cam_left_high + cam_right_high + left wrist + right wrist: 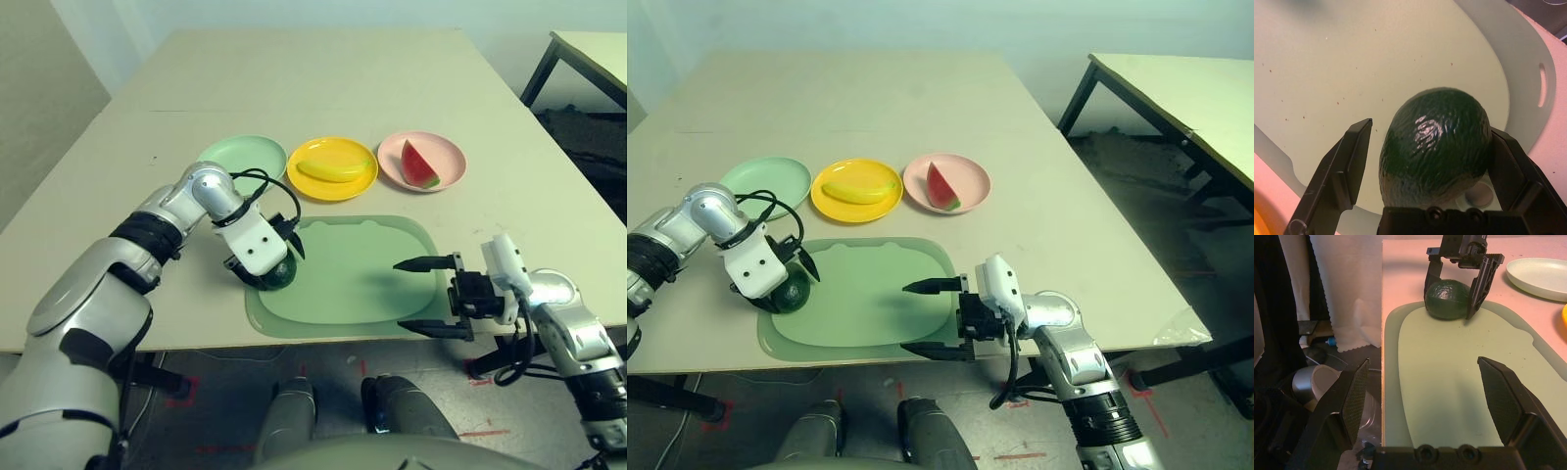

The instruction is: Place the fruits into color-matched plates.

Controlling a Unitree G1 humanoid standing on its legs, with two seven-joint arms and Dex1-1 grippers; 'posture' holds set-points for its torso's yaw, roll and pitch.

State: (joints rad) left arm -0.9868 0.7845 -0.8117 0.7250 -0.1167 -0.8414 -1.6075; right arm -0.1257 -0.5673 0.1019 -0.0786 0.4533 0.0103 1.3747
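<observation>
I see my left gripper (279,257) down at the left edge of the green cutting board (353,284), its fingers spread either side of the dark green avocado (1437,142). In the left wrist view one finger lies against the avocado's side and the other stands off it with a clear gap, so nothing is pinched. The avocado rests on the board just under the gripper. Beyond that gripper, on the table (323,78), sits the mint green plate (242,157), bare; next to it the yellow plate (332,168) carries the banana (333,170), and further right the pink plate (421,162) carries the watermelon wedge (418,164).

My left arm bends at the elbow and reaches inward across the table edge, wrist turned down. My right gripper (428,294) hovers at the board's near right edge, fingers wide apart and holding nothing, pointing left toward the avocado. The right forearm comes in low from the right.

The table is pale beige. A second table (1185,98) stands off to the right, with grey floor between.
</observation>
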